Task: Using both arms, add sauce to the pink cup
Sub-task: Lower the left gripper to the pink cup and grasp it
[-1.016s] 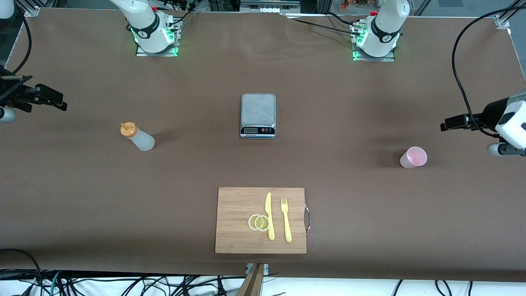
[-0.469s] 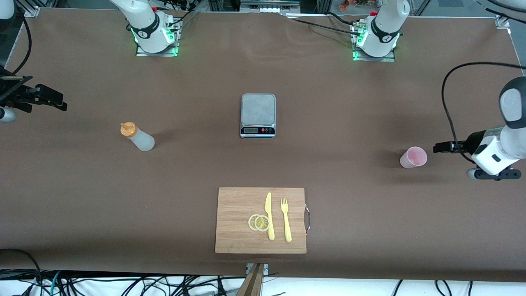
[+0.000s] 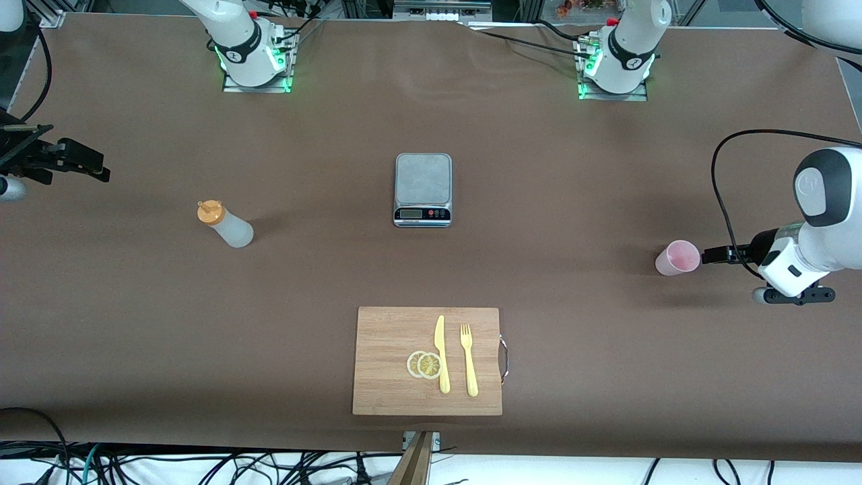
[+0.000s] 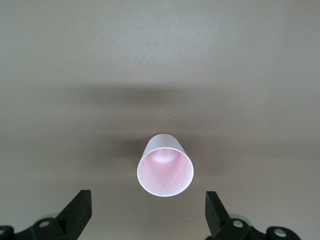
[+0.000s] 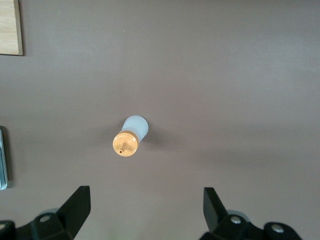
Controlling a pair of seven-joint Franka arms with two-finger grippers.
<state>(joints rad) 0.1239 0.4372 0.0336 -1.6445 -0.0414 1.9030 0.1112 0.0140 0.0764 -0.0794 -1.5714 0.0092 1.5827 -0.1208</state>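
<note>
The pink cup stands upright and empty toward the left arm's end of the table. My left gripper is open and empty, well above the cup and just short of it, on the side toward the table's end. In the left wrist view the cup sits just ahead of the left gripper, centred between the spread fingers. The sauce bottle with its orange cap stands toward the right arm's end. My right gripper waits open above that table end. The right wrist view shows the bottle ahead of the right gripper.
A kitchen scale sits mid-table. A wooden cutting board, nearer the front camera, holds a yellow knife, a fork and lemon slices. A black cable loops by the left arm.
The left arm has swung down and in toward the pink cup, bringing its open gripper up close to it. The right arm, bottle and cup have not moved.
</note>
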